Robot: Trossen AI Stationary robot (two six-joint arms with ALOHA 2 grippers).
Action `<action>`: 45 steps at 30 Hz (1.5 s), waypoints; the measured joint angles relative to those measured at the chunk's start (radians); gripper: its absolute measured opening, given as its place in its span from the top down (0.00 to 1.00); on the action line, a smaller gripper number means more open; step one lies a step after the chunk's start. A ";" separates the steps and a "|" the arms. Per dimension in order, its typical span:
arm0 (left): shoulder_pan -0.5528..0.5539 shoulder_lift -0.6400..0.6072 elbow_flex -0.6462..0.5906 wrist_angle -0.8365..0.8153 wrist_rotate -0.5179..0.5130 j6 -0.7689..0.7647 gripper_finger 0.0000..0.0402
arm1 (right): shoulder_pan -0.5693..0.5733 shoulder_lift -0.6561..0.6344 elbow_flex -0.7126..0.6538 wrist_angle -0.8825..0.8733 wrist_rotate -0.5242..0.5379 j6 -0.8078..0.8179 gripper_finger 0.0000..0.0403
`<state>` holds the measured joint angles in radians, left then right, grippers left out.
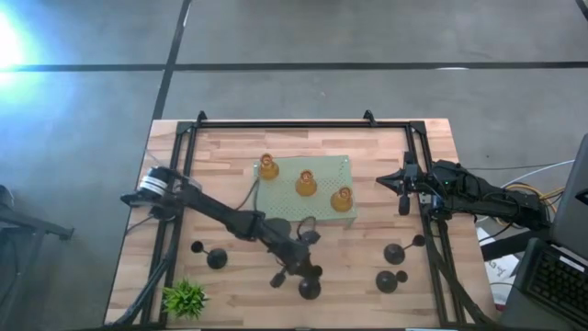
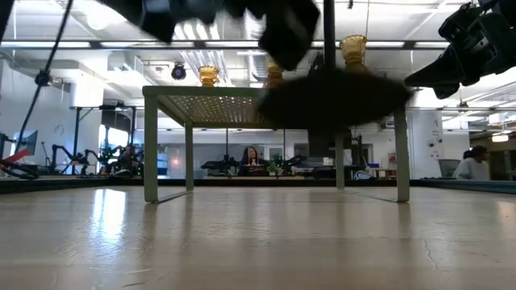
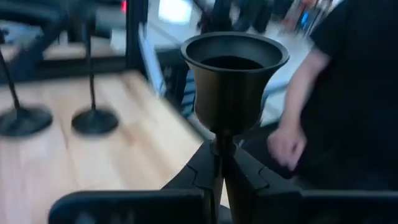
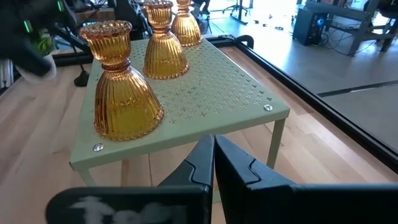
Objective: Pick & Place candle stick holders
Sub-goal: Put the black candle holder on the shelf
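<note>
On the mat (image 1: 283, 192), 3 amber holders (image 1: 306, 184).

On the surface (image 1: 230, 147), a raised stand (image 1: 326, 170) sits near the middle, carrying 3 squat holders (image 1: 305, 184) in a diagonal row. 1 stemmed holder stands on the left side (the plant (image 1: 185, 298) sits at the left near corner, beside it), and 2 more stemmed holders (image 1: 393, 252) stand on the right. The left gripper (image 1: 308, 271) is near the front edge, clamped around the stem of a stemmed holder (image 3: 233, 81). The right gripper (image 1: 404, 188) is right of the stand.
</note>
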<state>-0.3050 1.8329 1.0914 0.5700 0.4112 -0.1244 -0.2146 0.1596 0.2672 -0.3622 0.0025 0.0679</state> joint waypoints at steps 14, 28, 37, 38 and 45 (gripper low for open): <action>-0.001 -0.544 0.000 -0.533 -0.666 0.034 0.96 | 0.000 0.000 0.000 0.000 0.000 0.000 0.98; 0.120 -0.606 -0.001 -0.685 -0.852 0.016 0.96 | 0.000 0.000 0.000 0.000 0.000 0.000 0.98; 0.185 -0.579 -0.001 -0.702 -0.858 0.008 0.96 | 0.000 0.000 0.000 0.000 0.000 0.000 0.98; 0.191 -0.577 -0.001 -0.702 -0.859 0.008 0.96 | 0.000 0.000 0.000 0.000 0.000 0.000 0.98; 0.215 -0.562 -0.010 -0.729 -0.902 0.009 0.96 | 0.000 0.000 0.000 0.000 0.000 0.000 0.98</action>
<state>-0.0905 1.2713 1.0812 -0.1590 -0.4909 -0.1150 -0.2143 0.1596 0.2672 -0.3622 0.0025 0.0679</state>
